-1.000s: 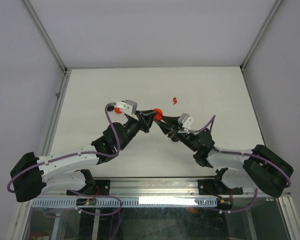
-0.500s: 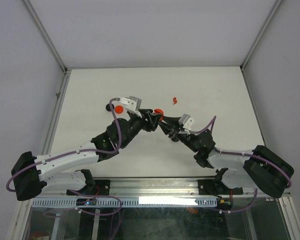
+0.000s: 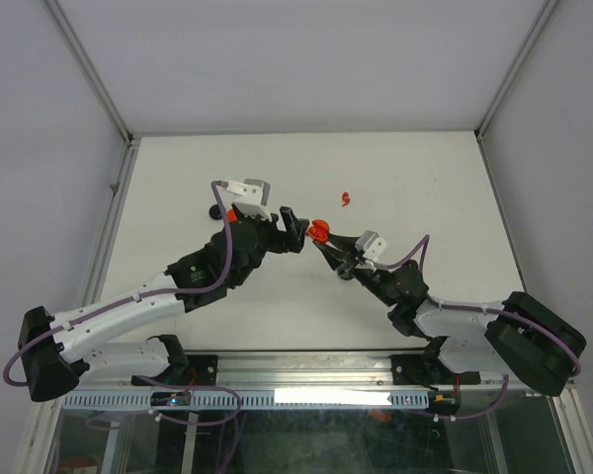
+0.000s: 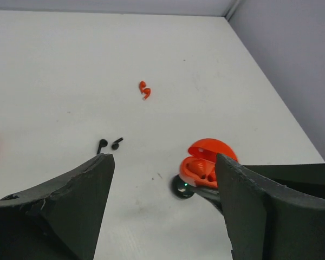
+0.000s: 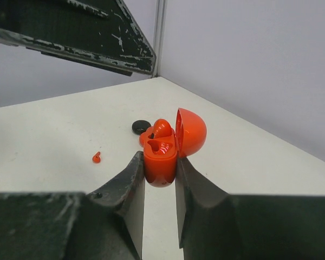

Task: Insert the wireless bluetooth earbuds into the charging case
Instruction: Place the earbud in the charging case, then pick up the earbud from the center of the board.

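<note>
The red charging case [image 5: 161, 157] is held off the table with its lid [image 5: 190, 132] swung open, and my right gripper [image 5: 158, 160] is shut on its base. A red curved piece [image 5: 163, 129] pokes up at the case's far side. My left gripper [image 4: 163, 160] is open and holds nothing, with the case [image 4: 206, 162] just past its right finger. From above, the left gripper [image 3: 296, 230] faces the case [image 3: 319, 230] and the right gripper [image 3: 327, 240]. Two red earbuds lie on the table. Two black earbuds [image 4: 102, 145] [image 4: 117, 143] lie closer in.
A red disc [image 3: 234, 215] and a black disc [image 3: 215, 210] lie on the table beside the left wrist; the black disc [image 5: 142, 127] also shows behind the case. Metal frame rails [image 3: 114, 197] and grey walls border the white table [image 3: 425, 178].
My left gripper went from shut to open and backed slightly away from the case, the left arm shifting a little. The right gripper still holds the case, now slightly lower right.
</note>
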{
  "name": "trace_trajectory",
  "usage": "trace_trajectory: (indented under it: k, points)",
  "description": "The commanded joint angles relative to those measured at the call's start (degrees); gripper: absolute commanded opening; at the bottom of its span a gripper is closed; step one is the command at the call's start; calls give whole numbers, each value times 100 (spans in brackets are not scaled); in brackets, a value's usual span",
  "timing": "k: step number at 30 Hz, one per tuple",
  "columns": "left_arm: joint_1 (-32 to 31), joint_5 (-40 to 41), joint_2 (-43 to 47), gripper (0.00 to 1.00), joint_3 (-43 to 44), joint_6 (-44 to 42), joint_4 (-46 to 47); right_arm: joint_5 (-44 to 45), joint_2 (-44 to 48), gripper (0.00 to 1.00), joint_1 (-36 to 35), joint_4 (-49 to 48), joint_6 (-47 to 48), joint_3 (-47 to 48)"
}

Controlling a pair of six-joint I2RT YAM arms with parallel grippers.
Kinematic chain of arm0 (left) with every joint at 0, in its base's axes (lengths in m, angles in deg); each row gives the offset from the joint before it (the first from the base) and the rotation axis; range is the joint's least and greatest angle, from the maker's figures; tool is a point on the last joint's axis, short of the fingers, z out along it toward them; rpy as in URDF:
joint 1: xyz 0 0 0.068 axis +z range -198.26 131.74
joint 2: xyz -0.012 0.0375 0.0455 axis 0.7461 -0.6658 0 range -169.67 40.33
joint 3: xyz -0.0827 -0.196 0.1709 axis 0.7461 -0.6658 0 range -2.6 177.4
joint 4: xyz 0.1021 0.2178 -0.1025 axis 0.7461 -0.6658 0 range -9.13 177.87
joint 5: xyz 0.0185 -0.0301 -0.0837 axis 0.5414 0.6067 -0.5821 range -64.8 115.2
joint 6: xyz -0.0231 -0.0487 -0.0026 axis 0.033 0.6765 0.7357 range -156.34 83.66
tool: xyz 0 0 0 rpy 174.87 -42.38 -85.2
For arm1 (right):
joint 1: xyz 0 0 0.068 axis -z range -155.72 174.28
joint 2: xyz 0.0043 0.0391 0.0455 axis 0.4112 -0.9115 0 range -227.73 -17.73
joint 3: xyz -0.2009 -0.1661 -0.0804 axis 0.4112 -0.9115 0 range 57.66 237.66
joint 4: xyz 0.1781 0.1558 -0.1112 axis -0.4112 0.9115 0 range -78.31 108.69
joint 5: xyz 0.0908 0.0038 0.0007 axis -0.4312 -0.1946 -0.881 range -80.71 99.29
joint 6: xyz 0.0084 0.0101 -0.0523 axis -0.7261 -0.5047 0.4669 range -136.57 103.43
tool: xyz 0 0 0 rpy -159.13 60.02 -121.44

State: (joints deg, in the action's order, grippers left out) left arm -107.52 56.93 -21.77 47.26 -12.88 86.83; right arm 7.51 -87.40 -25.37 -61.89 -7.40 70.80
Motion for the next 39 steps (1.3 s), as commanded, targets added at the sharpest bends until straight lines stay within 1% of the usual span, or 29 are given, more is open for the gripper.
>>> trace_trajectory:
  k: [1,6,10,16,21,23,29,39]
  points:
    - [434,14,243,77,232,408,-1011,219,437,0,-27,63,269,-87]
    - [1280,-573,362,78,-117,776,-1521,231,678,0,-27,333,431,-238]
    - [1891,-911,284,78,-261,747,-1830,271,667,0,-19,309,452,-311]
    - [2606,-1321,-123,76,-260,501,-2153,215,579,0,-21,135,300,-396]
    - [3263,-2272,-685,76,-173,312,-2141,231,548,0,-19,131,278,-419]
    - [3430,-2529,-946,76,-65,312,-2106,233,521,0,-19,118,265,-418]
    - [3907,-2889,-1669,77,184,258,-2073,264,541,0,-19,100,252,-445]
    - [4112,-2938,-2846,76,532,158,-1988,297,507,0,-19,125,201,-421]
